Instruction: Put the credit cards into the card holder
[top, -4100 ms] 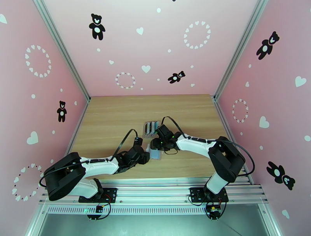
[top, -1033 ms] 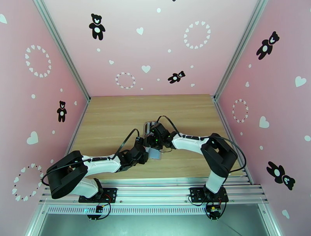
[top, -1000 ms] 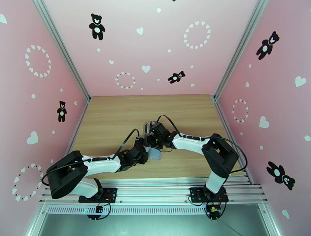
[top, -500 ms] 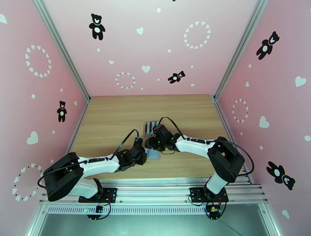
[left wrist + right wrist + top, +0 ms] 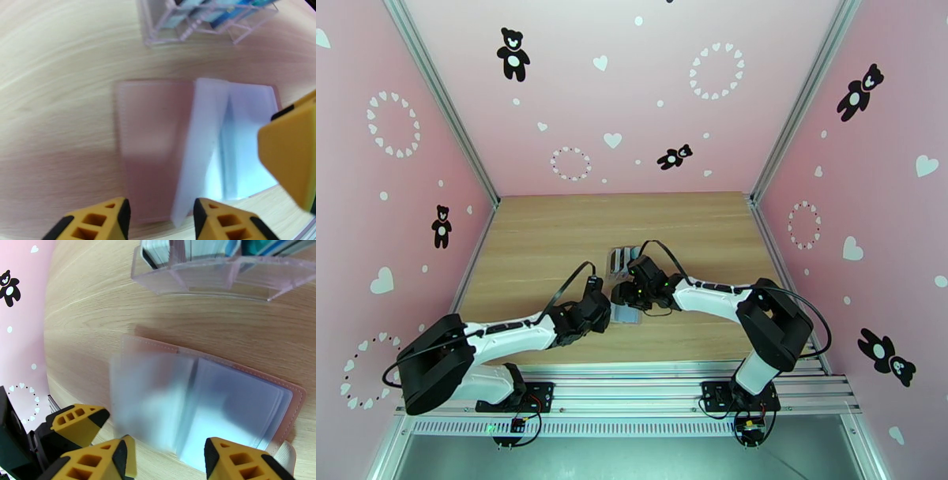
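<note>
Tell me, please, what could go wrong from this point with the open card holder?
Clear sleeves of the card holder look half raised and may flop shut. The left gripper and right gripper, both open, hover close together at it and could bump.

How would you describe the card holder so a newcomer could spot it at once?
On the wooden table, look near the middle. The card holder lies open on the near side of the clear slotted stand. Unlike that stand, it is a flat pink booklet with plastic sleeves.
</note>
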Motion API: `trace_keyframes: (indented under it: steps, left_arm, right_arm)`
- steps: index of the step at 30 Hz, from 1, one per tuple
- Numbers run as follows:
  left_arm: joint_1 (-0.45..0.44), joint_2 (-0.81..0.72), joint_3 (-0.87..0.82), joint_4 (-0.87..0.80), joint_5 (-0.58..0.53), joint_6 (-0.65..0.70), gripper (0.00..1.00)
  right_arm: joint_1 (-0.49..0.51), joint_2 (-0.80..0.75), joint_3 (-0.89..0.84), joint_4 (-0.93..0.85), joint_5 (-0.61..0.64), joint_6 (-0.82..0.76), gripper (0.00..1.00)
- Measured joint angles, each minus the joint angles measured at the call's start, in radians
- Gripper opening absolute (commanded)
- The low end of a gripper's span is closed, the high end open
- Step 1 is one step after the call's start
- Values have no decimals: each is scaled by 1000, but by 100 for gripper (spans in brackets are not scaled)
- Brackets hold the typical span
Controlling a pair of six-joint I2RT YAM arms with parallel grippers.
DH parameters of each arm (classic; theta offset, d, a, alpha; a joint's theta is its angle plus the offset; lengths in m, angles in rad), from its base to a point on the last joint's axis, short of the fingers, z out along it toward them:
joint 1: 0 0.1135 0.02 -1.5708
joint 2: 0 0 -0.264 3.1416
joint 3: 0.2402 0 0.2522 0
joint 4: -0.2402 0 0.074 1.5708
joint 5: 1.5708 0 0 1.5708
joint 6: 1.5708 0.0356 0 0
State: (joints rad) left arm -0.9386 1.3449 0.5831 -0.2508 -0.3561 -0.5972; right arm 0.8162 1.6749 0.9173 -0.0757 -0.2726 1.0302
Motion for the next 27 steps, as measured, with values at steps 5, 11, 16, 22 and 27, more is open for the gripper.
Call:
trace_keyframes:
  steps: [5,11,16,22,27]
  left_arm:
    - [13,-19,0,-31,-37,2,52]
    - [53,-17,-11,-23,-44,2,51]
    - [68,21,-25,-5,-39,6,41]
    - [68,70,-25,21,-3,11,34]
    - [68,76,-25,40,18,11,32]
  right_arm:
    - [0,0,0,3,0,3,57]
    - [1,0,0,5,0,3,53]
    - [2,0,0,12,-3,3,46]
    - [3,2,0,20,-6,3,41]
    - [3,13,0,25,-8,2,40]
